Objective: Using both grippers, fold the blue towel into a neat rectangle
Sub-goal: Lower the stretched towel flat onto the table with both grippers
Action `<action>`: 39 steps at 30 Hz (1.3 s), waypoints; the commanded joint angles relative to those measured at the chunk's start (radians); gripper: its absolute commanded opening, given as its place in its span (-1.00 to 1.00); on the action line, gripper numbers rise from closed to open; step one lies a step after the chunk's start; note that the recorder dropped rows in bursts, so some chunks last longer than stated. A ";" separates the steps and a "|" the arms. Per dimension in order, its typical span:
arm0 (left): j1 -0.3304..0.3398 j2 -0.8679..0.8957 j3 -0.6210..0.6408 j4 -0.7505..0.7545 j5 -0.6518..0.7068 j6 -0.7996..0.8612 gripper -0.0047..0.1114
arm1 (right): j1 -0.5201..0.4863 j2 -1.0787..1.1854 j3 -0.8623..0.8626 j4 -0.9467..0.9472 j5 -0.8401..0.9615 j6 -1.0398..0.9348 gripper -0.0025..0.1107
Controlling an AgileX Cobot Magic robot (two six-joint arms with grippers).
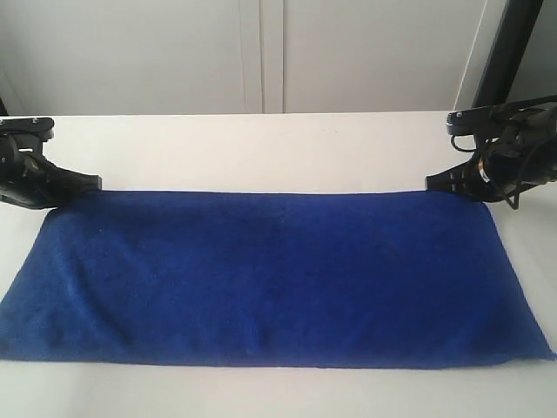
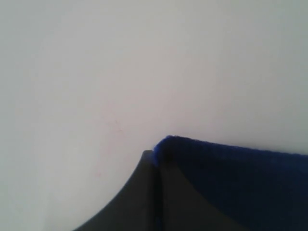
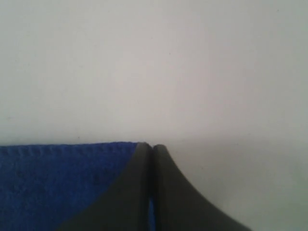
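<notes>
The blue towel lies spread flat on the white table, its long side running across the exterior view. Its near edge sits close to the front of the table, and a strip of bare white shows below it. The cloth is smooth apart from faint ripples, and its near corners reach almost to both sides of the picture. Along the far edge, the left gripper meets the far left corner and the right gripper meets the far right corner, only the right one low against the tabletop. In the left wrist view the two dark fingers are pressed together, the towel's corner bunched at their tips and a thin line of blue showing in the seam between them. The right wrist view shows the same: fingers closed tight, a sliver of blue between them and the hemmed edge running off to one side. Each claw is therefore clamped on a corner of the cloth. Beyond the towel the table is bare up to a pale panelled wall, with a dark post at the far right.
</notes>
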 commanded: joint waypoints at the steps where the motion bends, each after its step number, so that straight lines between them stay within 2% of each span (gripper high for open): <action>1: 0.003 0.004 -0.005 0.005 0.011 -0.008 -0.92 | -0.009 -0.001 -0.007 -0.012 -0.009 0.002 -0.96; 5: 0.003 0.004 -0.005 0.005 0.013 -0.008 -0.91 | -0.009 -0.001 -0.007 -0.012 -0.025 0.002 -0.96; 7: 0.003 0.004 -0.005 0.005 0.013 -0.008 -0.82 | -0.009 -0.001 -0.007 -0.012 -0.034 0.002 -0.96; 9: 0.003 0.004 -0.005 0.005 0.013 -0.005 -0.60 | -0.009 -0.001 -0.007 -0.012 -0.045 0.002 -0.94; 10: 0.003 0.004 -0.005 0.005 0.013 0.005 -0.52 | -0.009 -0.001 -0.007 -0.012 -0.047 0.002 -0.90; 12: 0.003 0.004 -0.005 0.005 0.013 0.017 -0.24 | -0.009 -0.001 -0.007 -0.012 -0.050 0.002 -0.79; 14: 0.003 0.004 -0.005 0.005 0.013 0.017 -0.01 | -0.009 -0.001 -0.007 -0.012 -0.050 0.002 -0.60; 16: 0.003 0.004 -0.005 0.005 0.013 0.017 0.12 | -0.009 -0.001 -0.007 -0.012 -0.050 0.002 -0.41; 19: 0.003 0.004 -0.005 0.005 0.013 0.017 0.15 | -0.009 -0.001 -0.007 -0.012 -0.048 0.002 -0.17; 21: 0.003 0.004 -0.005 0.005 0.013 0.017 0.15 | -0.009 -0.001 -0.007 -0.012 -0.046 0.002 -0.11; 33: 0.028 0.001 -0.005 0.010 0.115 0.017 0.15 | -0.009 -0.003 -0.007 0.001 0.018 0.004 -0.10; 39: 0.029 0.001 -0.005 0.017 0.121 0.017 0.14 | -0.009 -0.003 -0.007 0.001 0.020 0.004 -0.10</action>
